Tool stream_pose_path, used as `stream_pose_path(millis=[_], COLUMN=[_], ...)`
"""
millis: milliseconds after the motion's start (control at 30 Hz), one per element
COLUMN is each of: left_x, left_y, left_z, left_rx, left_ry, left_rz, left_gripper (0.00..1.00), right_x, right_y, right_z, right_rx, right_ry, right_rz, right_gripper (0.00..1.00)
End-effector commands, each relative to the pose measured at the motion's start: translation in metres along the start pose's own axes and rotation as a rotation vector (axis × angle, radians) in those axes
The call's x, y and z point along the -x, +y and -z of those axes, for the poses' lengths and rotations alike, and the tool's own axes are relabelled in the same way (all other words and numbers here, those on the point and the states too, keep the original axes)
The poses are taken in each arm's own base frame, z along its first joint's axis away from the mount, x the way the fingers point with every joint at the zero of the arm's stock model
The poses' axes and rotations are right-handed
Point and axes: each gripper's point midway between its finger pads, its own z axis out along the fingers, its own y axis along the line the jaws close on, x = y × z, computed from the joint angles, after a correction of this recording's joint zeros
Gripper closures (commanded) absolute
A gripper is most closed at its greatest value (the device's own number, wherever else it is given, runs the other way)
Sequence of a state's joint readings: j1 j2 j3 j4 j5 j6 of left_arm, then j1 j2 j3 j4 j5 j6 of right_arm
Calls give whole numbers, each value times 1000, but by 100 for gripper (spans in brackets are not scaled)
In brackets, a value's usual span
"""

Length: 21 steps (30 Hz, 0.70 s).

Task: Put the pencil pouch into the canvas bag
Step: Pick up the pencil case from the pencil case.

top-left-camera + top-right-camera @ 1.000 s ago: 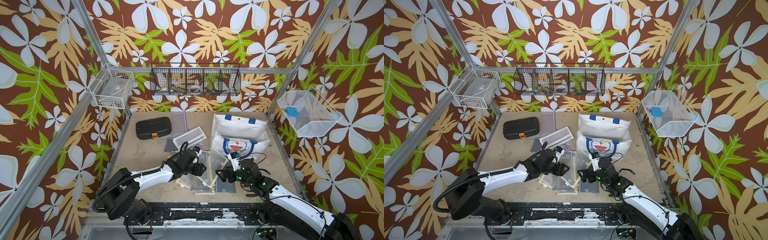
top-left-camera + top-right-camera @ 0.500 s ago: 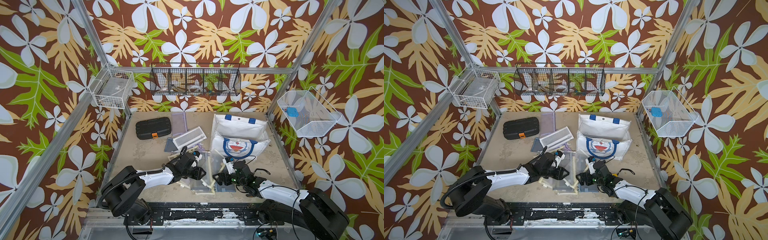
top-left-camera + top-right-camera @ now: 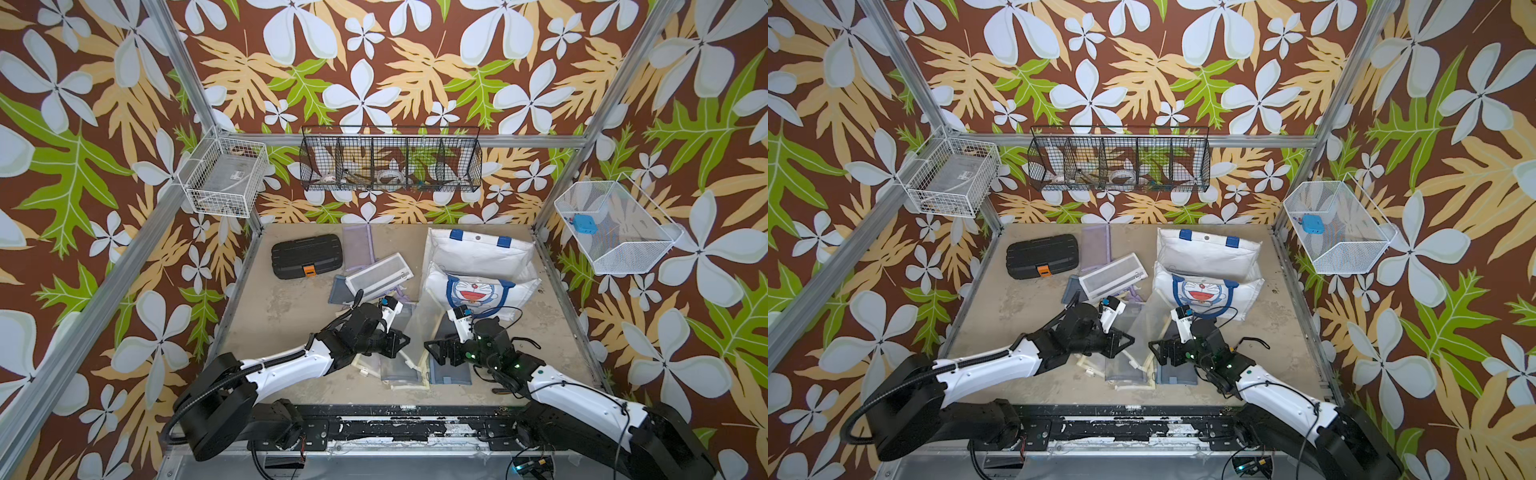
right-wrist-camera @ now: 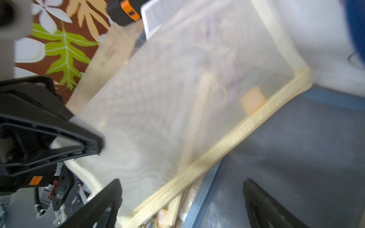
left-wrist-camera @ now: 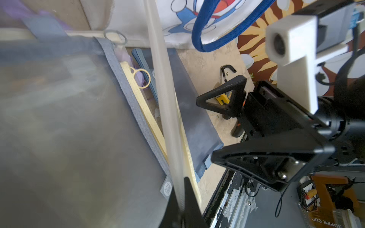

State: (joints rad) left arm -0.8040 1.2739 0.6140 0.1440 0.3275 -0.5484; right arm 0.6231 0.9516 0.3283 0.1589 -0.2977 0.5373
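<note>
White left arm [image 3: 286, 370] low, claw [image 5: 182, 195] on pouch [image 4: 177, 98]

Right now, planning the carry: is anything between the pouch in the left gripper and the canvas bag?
Nothing visible does. The left gripper pinches the cream-edged mesh pouch short of the canvas bag; the open right gripper hovers beside that path and could crowd it.

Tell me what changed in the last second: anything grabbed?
The left gripper closed on the cream edge of the mesh pencil pouch; it was open before. The right gripper edged closer to that pouch, still open and empty. The canvas bag, black case and other pouches stayed put.
</note>
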Motion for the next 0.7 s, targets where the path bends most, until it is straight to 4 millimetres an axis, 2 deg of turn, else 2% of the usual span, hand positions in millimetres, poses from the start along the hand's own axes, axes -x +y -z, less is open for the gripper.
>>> stream_pose_path(millis=[0,33,133,233,300,367,467,567,667], left_x=[8,12,30,51,64,77,87,92,93], left_y=[5,5,9,1,-16,-41,-71,-89,-109], left_z=[18,26,54,88,108,134,167,186,200], left_rx=[59,70,117,132,94,9,-103,-159,-243], left_ry=[-48,-67,-160,-282,-354,-455,-580,-640,-680], left_rz=[-9,-9,11,-8,-55,-122,-207,-274,-344], left_gripper=[100,100,100,100,100,100,100,100,100], right_x=[14,21,36,46,56,70,92,114,128], right_y=[17,23,34,49,65,83,109,131,151], right_z=[16,21,31,34,37,42,55,68,78], right_rx=[47,60,74,129,196,278,395,486,572], right_ry=[-37,-57,-78,-74,-89,-124,-193,-257,-276], right_rz=[39,48,62,60,50,41,44,53,75], right_gripper=[3,0,0,0,0,0,0,0,2])
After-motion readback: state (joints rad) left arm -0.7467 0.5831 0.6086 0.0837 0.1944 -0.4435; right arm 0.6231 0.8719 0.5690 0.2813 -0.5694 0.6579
